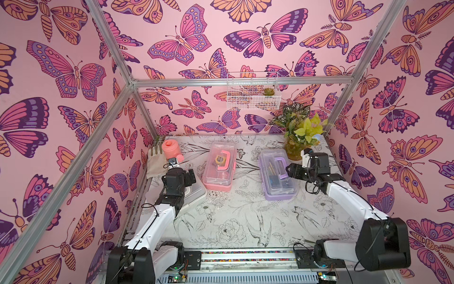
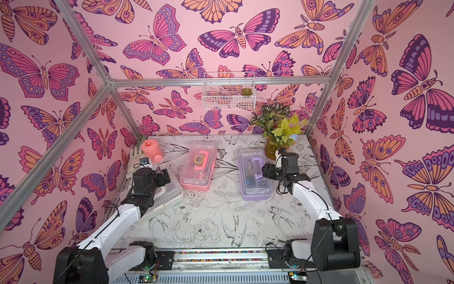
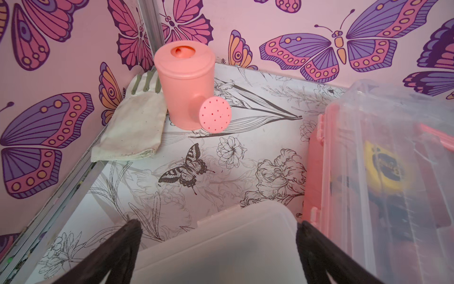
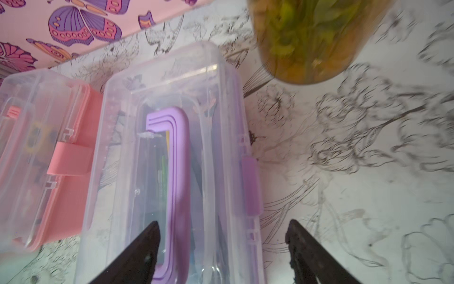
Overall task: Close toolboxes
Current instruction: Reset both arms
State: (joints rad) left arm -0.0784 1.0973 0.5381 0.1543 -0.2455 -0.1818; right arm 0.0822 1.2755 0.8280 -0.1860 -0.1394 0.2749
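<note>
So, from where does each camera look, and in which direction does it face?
Both top views: high above the near edge of the table, looking down toward the back wall; the left arm and right arm show.
Left wrist: on the left arm over the white toolbox, facing the watering can in the corner; the open left gripper shows.
Right wrist: over the purple toolbox, facing the plant jar; the open right gripper shows.
Shared: both wrist views catch the pink toolbox.
</note>
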